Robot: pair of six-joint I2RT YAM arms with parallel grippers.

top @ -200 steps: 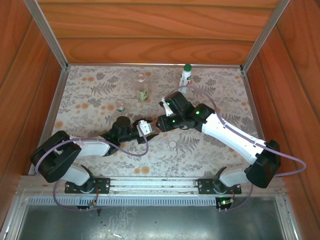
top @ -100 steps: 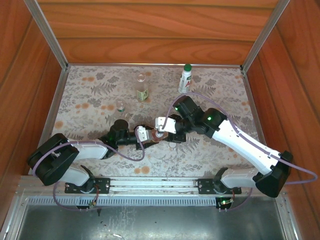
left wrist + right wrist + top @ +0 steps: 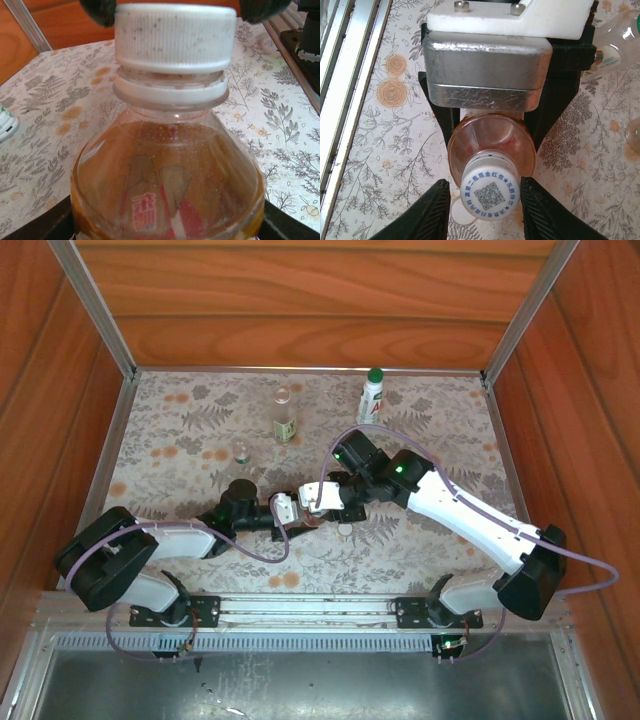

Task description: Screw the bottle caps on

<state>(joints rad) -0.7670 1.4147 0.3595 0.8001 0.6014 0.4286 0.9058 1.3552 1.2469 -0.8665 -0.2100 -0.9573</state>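
Pinching one white cap point(image 3: 490, 193): right end effector point(image 3: 487, 200); gripping its amber bottle point(image 3: 167, 185): left end effector point(image 3: 287, 507).

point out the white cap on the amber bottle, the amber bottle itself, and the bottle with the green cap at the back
white cap point(image 3: 490, 194), right wrist view, its printed top.
amber bottle point(image 3: 167, 192), left wrist view, its clear shoulder.
green-capped bottle point(image 3: 372, 400), top external view, its white body.

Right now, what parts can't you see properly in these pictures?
- Amber bottle: left wrist view, bottom cut off by the frame edge.
- Its body in the right wrist view: hidden behind the left pincer and the white cap.
- Cap's small print: too small to read.
- Tiny bottle: top view, too small to tell if it is capped.
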